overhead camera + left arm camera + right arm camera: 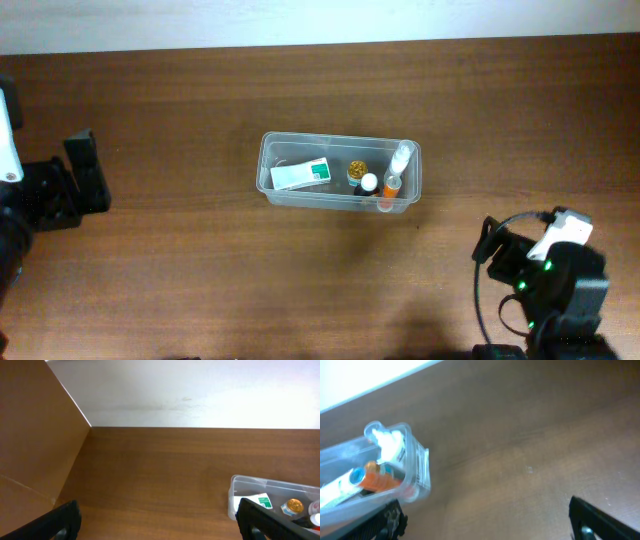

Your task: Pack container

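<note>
The clear plastic container stands at the middle of the wooden table. Inside it lie a white-and-green flat box, a small gold-capped bottle, a white-capped bottle and an orange tube. The container also shows in the left wrist view at the lower right, and blurred in the right wrist view at the left. My left gripper is open and empty, far left of the container. My right gripper is open and empty, at the front right of the table.
A white wall runs along the table's far edge. A brown cardboard panel stands at the left in the left wrist view. The left arm sits at the left edge, the right arm at the lower right.
</note>
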`<state>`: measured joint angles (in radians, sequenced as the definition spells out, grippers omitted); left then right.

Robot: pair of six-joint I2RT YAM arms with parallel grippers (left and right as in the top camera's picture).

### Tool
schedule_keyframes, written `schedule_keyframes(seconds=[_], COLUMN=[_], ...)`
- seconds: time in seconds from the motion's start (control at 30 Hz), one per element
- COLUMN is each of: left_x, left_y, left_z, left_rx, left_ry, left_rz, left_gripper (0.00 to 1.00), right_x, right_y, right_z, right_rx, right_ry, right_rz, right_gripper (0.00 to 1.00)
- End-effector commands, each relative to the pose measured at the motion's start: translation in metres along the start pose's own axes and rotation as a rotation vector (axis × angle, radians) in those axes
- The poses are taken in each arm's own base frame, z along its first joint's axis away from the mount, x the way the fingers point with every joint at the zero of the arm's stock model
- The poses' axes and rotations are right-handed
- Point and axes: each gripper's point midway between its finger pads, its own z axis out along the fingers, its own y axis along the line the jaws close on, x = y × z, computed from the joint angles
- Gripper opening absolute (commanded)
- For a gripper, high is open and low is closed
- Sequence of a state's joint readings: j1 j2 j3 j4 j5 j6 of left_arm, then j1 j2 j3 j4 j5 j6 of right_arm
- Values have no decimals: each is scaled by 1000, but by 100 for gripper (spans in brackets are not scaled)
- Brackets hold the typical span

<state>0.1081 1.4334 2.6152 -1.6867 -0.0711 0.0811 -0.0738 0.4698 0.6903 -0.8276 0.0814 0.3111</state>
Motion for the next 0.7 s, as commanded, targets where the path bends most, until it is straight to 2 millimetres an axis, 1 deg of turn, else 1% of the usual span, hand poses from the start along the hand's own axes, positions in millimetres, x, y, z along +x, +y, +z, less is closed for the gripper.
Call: schedule_keyframes(seconds=[0.0,0.1,0.23,0.3,0.4,0.57,0.67], left_x=[0,0,0,0,0,0,0], left_y=[1,1,1,1,1,1,1], left_z=[0,0,0,0,0,0,0], left_rx=[-3,-3,-3,-3,-3,-3,-3], left_ry=[1,1,1,1,1,1,1], left_rz=[-20,-20,-20,-20,-20,-20,-20], left_gripper=[100,100,100,100,100,100,100], right_x=[32,57,80,85,93,103,104], right_y=[-2,-5,-9,-10,-12,-15,-15], right_z=[15,27,38,41,49,57,57], right_rx=[-45,-72,-94,-100,-100,-87,-87], right_ry=[-33,-52,-80,-96,-84,-60,-55], right_rz=[-107,-105,-104,-104,-104,-105,-105], right_gripper=[98,98,98,98,98,98,98])
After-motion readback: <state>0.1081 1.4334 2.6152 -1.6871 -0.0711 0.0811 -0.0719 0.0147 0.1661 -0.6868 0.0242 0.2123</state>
